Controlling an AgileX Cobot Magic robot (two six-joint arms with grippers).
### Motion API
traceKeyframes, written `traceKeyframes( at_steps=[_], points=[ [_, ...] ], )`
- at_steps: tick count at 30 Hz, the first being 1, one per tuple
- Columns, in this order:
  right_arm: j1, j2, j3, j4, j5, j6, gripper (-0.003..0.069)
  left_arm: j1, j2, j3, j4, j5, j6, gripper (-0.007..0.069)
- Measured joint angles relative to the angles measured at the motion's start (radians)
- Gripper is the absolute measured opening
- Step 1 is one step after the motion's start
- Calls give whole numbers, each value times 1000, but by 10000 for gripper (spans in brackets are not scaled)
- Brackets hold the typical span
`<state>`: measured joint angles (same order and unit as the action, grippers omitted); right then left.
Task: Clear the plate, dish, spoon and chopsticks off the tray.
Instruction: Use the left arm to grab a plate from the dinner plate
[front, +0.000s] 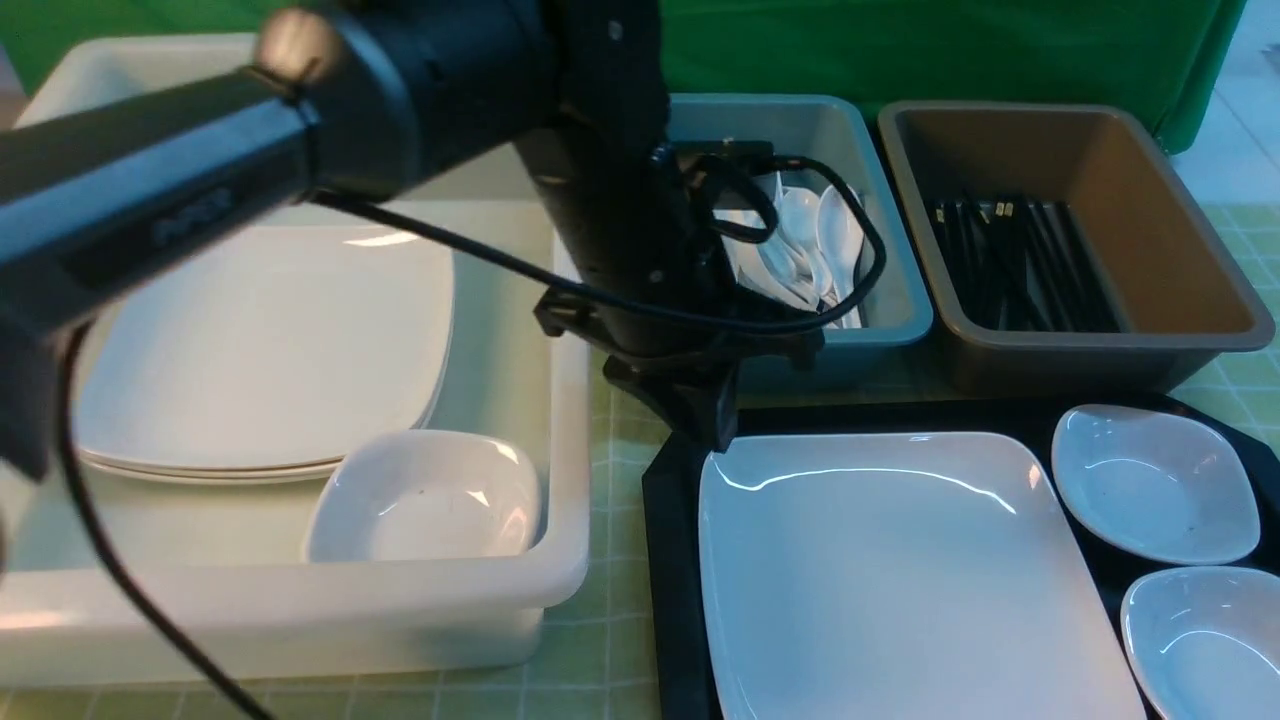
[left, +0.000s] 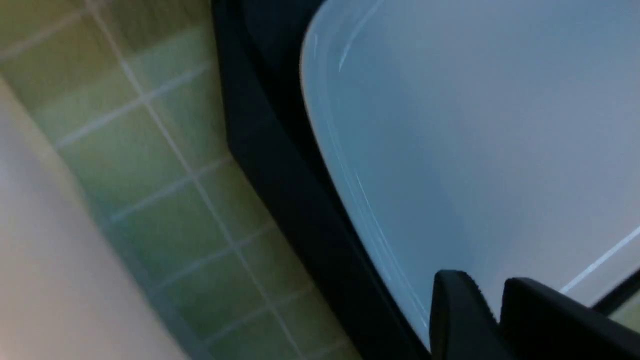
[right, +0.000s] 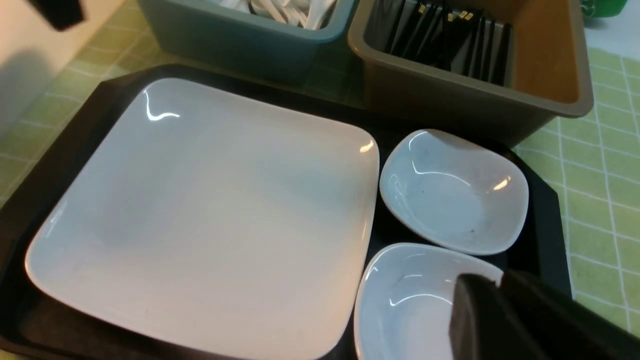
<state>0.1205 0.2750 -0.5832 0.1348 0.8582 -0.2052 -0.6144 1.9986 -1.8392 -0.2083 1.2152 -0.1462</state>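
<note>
The large white plate (front: 900, 570) lies on the black tray (front: 670, 520), with two small white dishes (front: 1155, 480) (front: 1210, 640) to its right. My left gripper (front: 715, 425) hangs just above the plate's far left corner. In the left wrist view its fingers (left: 482, 282) are slightly open and empty over the plate (left: 475, 125). My right gripper (right: 495, 280) is shut and empty above the nearer dish (right: 405, 300), out of the front view. No spoon or chopsticks show on the tray.
A white tub (front: 560, 560) on the left holds stacked plates (front: 270, 340) and a small dish (front: 425, 495). A grey-blue tub (front: 905, 320) behind the tray holds white spoons (front: 820, 240). A brown tub (front: 1200, 340) holds black chopsticks (front: 1010, 260).
</note>
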Motion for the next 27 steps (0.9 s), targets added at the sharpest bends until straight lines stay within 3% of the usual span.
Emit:
traceKeyframes(
  at_steps=[5, 9, 15, 27],
  points=[
    [-1, 0, 0, 0, 0, 0, 50, -1, 131, -131, 24, -4, 77, 278],
    [-1, 0, 0, 0, 4, 0, 50, -1, 201, -159, 55, -4, 167, 312],
    [-1, 0, 0, -2, 19, 0, 55, -2, 263, -161, 124, -6, 209, 312],
    [-1, 0, 0, -16, 22, 0, 71, -2, 273, -162, 125, -102, 217, 312]
  ],
)
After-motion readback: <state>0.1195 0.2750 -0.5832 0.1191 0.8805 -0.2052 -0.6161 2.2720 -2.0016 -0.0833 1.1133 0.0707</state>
